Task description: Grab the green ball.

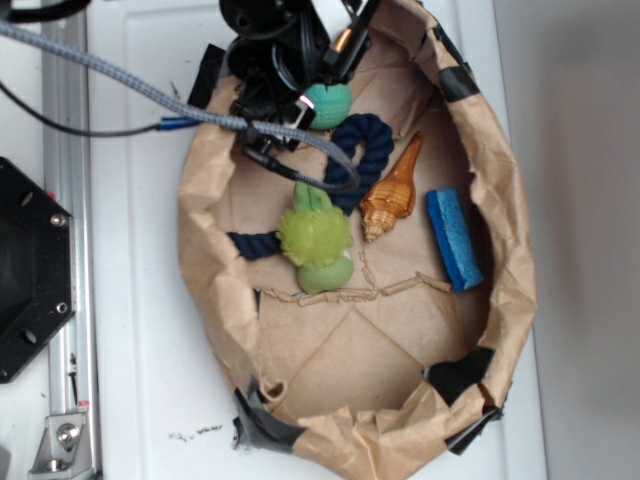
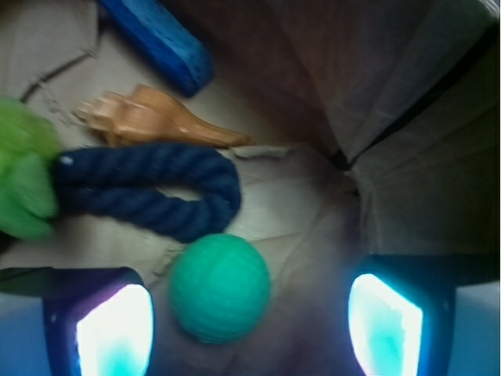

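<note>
Seen from the exterior view, the hand (image 1: 318, 95) hangs over the far end of the brown paper basket (image 1: 505, 300), which sits on the white surface (image 1: 140, 360); its dark body and cables hide the fingers, with the green ball (image 1: 330, 105) showing just beside them. A navy rope (image 1: 358, 152), an orange seashell (image 1: 393, 190), a blue sponge (image 1: 453, 238) and a lime plush toy (image 1: 318, 243) lie nearer the basket's middle.

From the wrist view, the hand (image 2: 249, 329) stands spread wide, the green ball (image 2: 220, 288) between its fingers (image 2: 113, 329), closer to the left one and touching neither. Navy rope (image 2: 156, 192) lies just beyond the ball, seashell (image 2: 153, 117) and sponge (image 2: 160, 39) farther off.
</note>
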Controlling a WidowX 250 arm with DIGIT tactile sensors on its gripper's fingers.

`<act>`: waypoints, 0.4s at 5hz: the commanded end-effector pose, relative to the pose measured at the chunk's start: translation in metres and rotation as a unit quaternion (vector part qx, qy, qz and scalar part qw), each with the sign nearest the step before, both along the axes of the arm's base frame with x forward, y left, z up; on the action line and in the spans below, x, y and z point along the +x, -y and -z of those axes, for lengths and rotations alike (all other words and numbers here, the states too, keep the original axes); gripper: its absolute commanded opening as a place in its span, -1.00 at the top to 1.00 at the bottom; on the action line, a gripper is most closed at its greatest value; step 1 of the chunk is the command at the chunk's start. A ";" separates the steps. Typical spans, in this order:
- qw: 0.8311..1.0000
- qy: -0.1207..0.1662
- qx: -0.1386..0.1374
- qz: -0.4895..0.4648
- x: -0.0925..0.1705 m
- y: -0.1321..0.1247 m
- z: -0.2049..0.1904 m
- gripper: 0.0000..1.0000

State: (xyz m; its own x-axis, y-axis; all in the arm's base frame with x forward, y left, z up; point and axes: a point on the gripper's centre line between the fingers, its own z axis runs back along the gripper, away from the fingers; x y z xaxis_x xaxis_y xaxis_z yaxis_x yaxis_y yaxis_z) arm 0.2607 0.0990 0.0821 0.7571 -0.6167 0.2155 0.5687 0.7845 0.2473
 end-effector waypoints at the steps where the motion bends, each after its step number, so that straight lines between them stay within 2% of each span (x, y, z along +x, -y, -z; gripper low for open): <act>1: 0.997 -0.053 0.011 0.045 0.004 0.009 0.040 -1.00; 2: 0.997 -0.067 0.018 0.026 0.007 0.002 0.051 -0.78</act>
State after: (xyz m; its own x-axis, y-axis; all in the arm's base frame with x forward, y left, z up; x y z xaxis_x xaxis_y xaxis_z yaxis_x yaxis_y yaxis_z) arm 0.2656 0.0940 0.0252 0.7473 -0.6578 0.0945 0.6354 0.7489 0.1882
